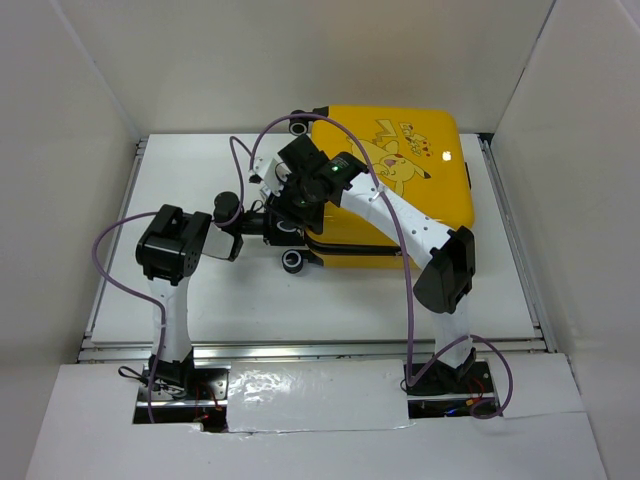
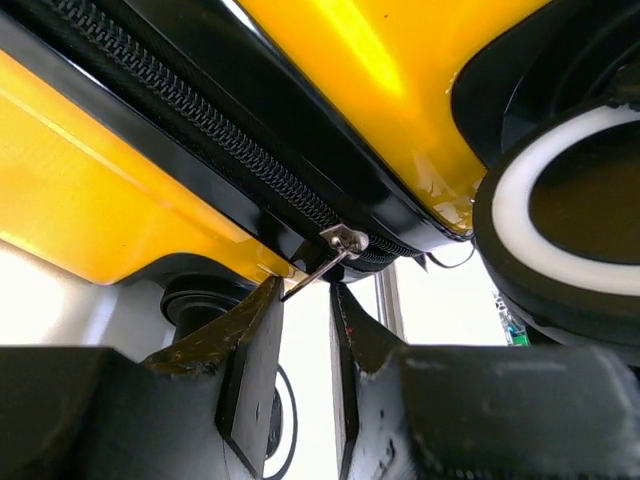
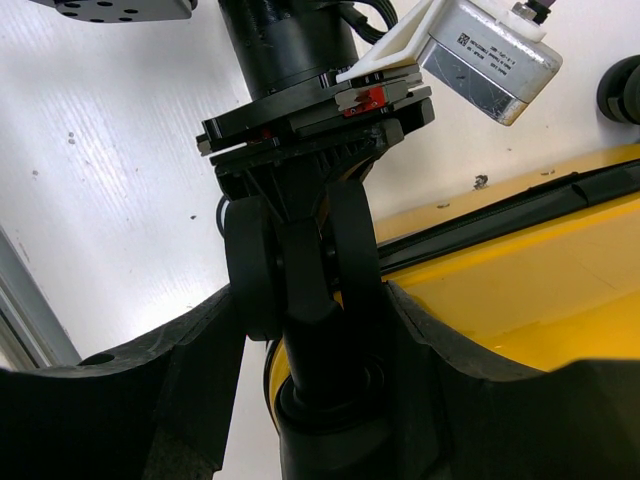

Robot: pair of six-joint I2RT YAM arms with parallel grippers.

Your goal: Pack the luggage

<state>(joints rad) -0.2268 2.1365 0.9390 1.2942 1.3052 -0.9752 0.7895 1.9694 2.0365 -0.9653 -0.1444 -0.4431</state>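
- Luggage (image 1: pixel 420 175) flat on bench (image 1: pixel 300 300), upper ctr-right of top view. Shut, yellow lid w/ cartoon facing up.
- At its left end: upper-corner wheel (image 1: pixel 297 127) & lower-corner wheel (image 1: pixel 293 260).
- Left arm (image 1: pixel 175 250) up from lower left of top view, bent right toward luggage's left end, btwn those two wheels.
- Left gripper (image 2: pixel 305 300), left wrist view: fingers (image 2: pixel 255 350) parted by a narrow slit, white bench showing through.
- Zip (image 2: pixel 250 160) running diag. from upper left to ctr of that frame, btwn two yellow shell halves.
- Metal zip pull (image 2: pixel 343 240) just above fingertips. Thin tab slanting down-left to mouth of slit, ending at tip of frame-left finger. Touching or not: can't tell.
- Ringed wheel (image 2: pixel 560 215), black w/ white band, at right edge of same frame. Dark wheel (image 2: pixel 200 300) lower left, under shell.
- Right arm (image 1: pixel 440 265) up from lower right of top view, reaching across lid to luggage's left end, above left gripper.
- Right gripper (image 3: pixel 312 300), right wrist view: fingers wide apart, lower left & lower right of frame.
- Black rounded part (image 3: pixel 300 260) btwn them, under left arm's wrist. Clamped on it or just around it: can't tell. Which part it is: can't tell either.
- Yellow shell w/ black seam at right of that frame, bench upper left.
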